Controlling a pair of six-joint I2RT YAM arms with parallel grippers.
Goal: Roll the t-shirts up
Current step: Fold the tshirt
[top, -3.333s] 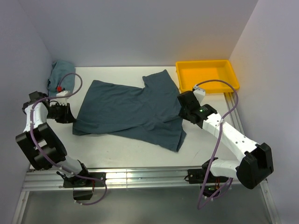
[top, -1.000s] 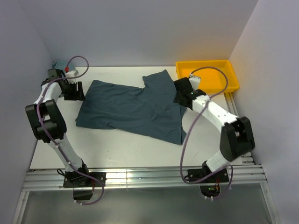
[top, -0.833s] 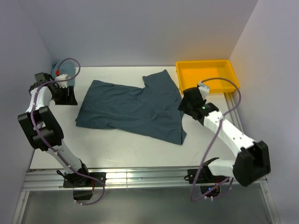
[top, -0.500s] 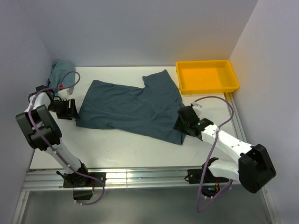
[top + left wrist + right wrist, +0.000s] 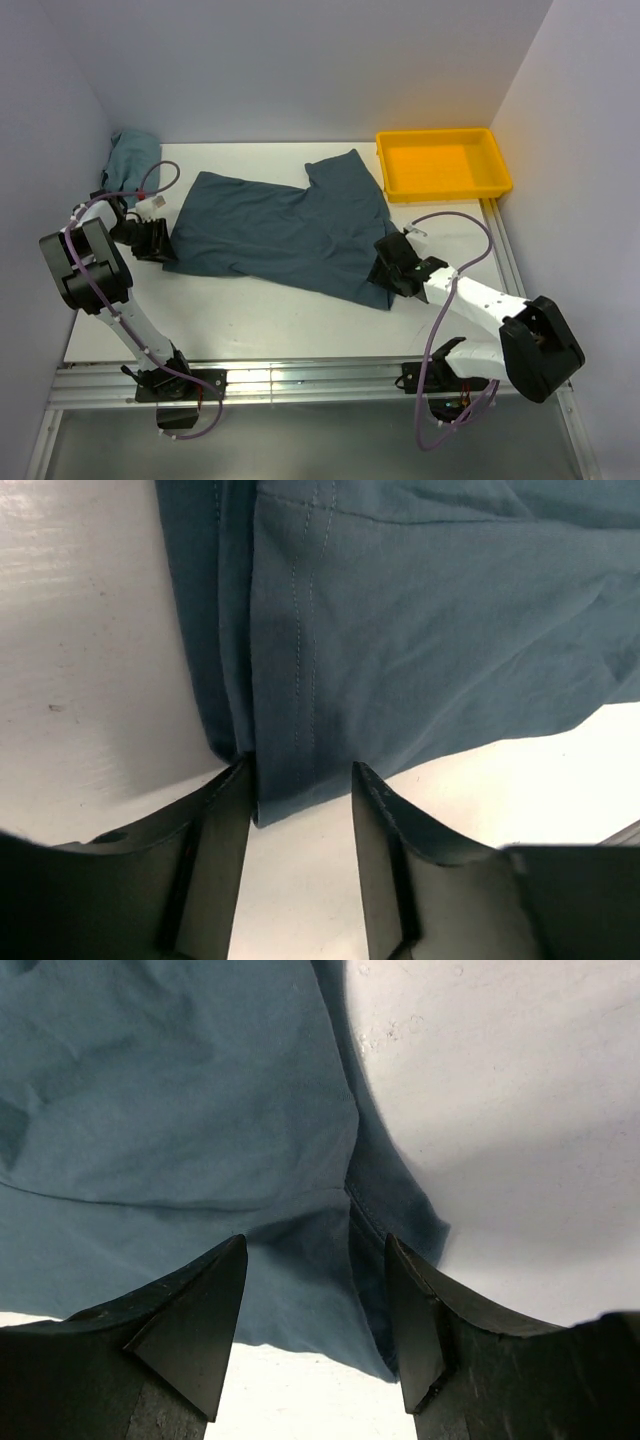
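A dark slate blue-grey t-shirt (image 5: 285, 228) lies spread flat across the middle of the table. My left gripper (image 5: 165, 243) is low at its near left corner. In the left wrist view the hemmed corner (image 5: 290, 780) lies between the open fingertips (image 5: 215, 840), which are a modest gap apart. At the near right corner my right gripper (image 5: 383, 272) also stands open. Its wide-set fingers (image 5: 412, 1310) straddle the shirt's edge (image 5: 375, 1210) without pinching it. A second, lighter teal t-shirt (image 5: 130, 160) sits crumpled in the back left corner.
A yellow tray (image 5: 443, 185) stands at the back right, beyond the shirt. Walls close in on the left, back and right. The aluminium rail (image 5: 300, 380) with both arm bases runs along the near edge.
Both grippers came down at the shirt's edges, the right from beside the tray. The left jaws have widened.
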